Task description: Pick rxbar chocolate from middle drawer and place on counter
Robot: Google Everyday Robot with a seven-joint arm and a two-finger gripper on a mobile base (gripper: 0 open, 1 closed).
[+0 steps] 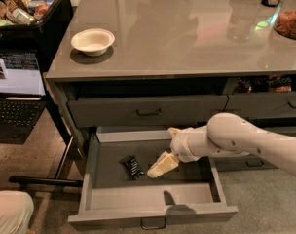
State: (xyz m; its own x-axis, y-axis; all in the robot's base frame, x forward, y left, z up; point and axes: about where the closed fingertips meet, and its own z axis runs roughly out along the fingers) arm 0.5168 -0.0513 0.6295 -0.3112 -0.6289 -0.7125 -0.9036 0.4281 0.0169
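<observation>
The rxbar chocolate [131, 166], a small black bar, lies on the floor of the open middle drawer [153, 213], left of centre. My gripper [162, 165] reaches into the drawer from the right, its pale fingers pointing down-left, the tips just right of the bar and not holding it. The counter [187, 38] is the glossy grey slab above the drawers.
A white bowl [92, 41] sits on the counter's left part. A jar with orange contents [290, 18] stands at the far right. A black bin of snacks [21, 9] and a laptop [16, 96] stand to the left. A closed drawer [148, 112] is above the open one.
</observation>
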